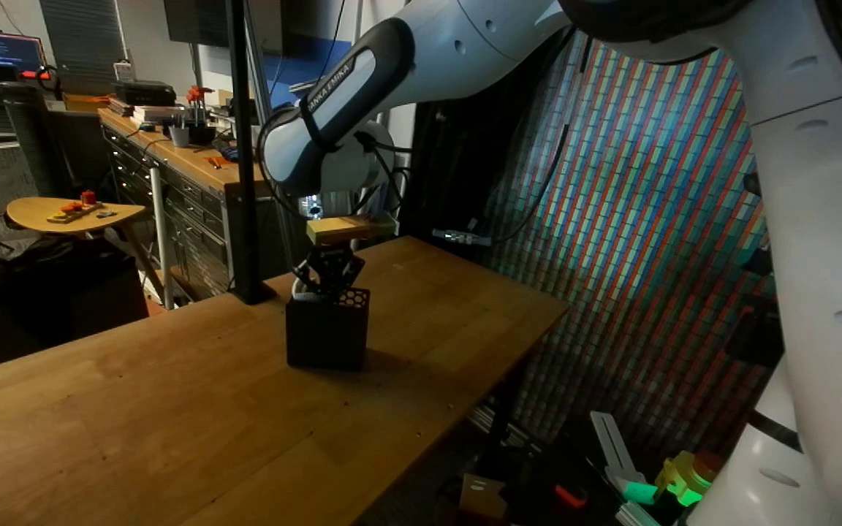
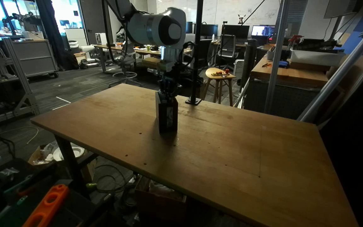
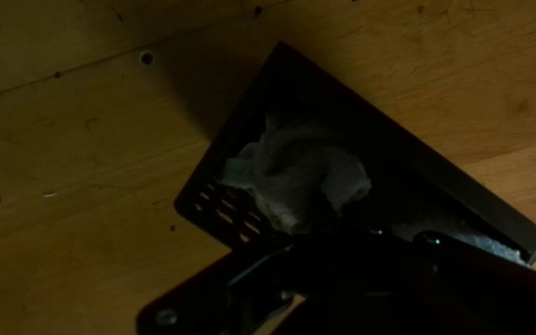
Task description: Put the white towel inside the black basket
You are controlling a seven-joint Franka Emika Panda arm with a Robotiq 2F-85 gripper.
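At the gripper [image 1: 330, 281], right by the mouth of the basket [image 1: 327, 332], too dark to tell if pinching the towel [image 3: 296, 167] or letting it go. Next, inside the basket, a bunched-up towel, nearer the holed end [image 3: 217, 204], with a pale bit [image 3: 486, 244] at the other end, maybe more towel. Could go wrong on the way up: if lifted too soon, before spreading wide, might snag the towel and drag it back out, or tip the basket. No clear long axis in such a crumpled lump; perhaps one small flap [image 3: 237, 172], pointing left in the wrist view. Last, below the upright basket, a wooden table [image 1: 172, 416].
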